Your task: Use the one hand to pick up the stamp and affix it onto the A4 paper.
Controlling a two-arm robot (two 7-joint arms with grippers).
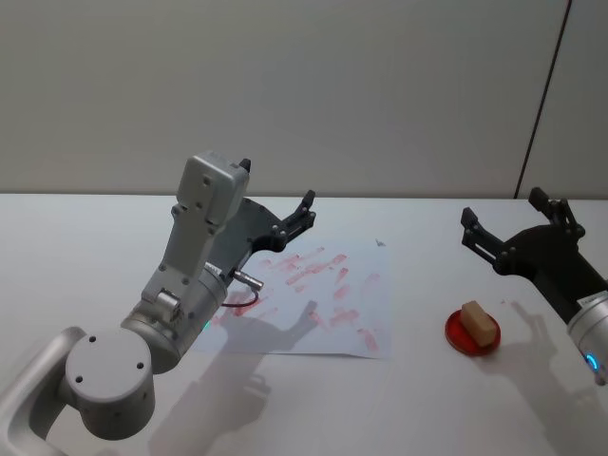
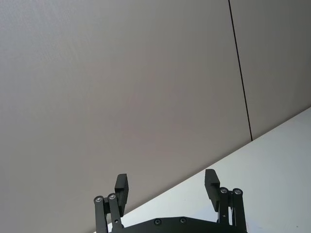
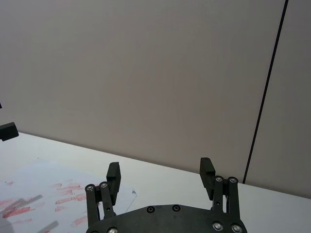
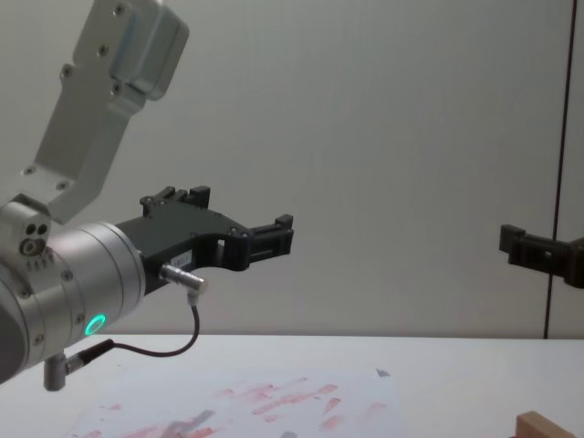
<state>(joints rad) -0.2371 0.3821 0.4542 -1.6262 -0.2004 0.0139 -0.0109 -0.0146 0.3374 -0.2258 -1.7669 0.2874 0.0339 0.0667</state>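
Right side of the head view: the right gripper (image 1: 503, 210) hangs above the table (image 1: 95, 247), its black fingers spread wide with nothing between them. The teal ring glows on the silver wrist at the right edge. Its own wrist view confirms it: the right gripper (image 3: 160, 169) shows both fingertips well apart, pointing out over the tabletop toward the grey wall. Just below it in the head view, lower right of centre, sits the stamp (image 1: 480, 323), a light-brown block resting on a small red round pad (image 1: 457, 334), clear of the fingers. The chest view catches the stamp (image 4: 546, 426) at the bottom right corner, with the right gripper (image 4: 518, 245) high above it at the right edge. In the middle of the head view lies the A4 paper (image 1: 366, 261), flat on the table and smeared with red prints, well apart from the stamp. Over its upper left corner the left gripper (image 1: 306, 211) is held aloft, fingers apart and empty, a dark cable (image 1: 242, 302) looping beneath its wrist.
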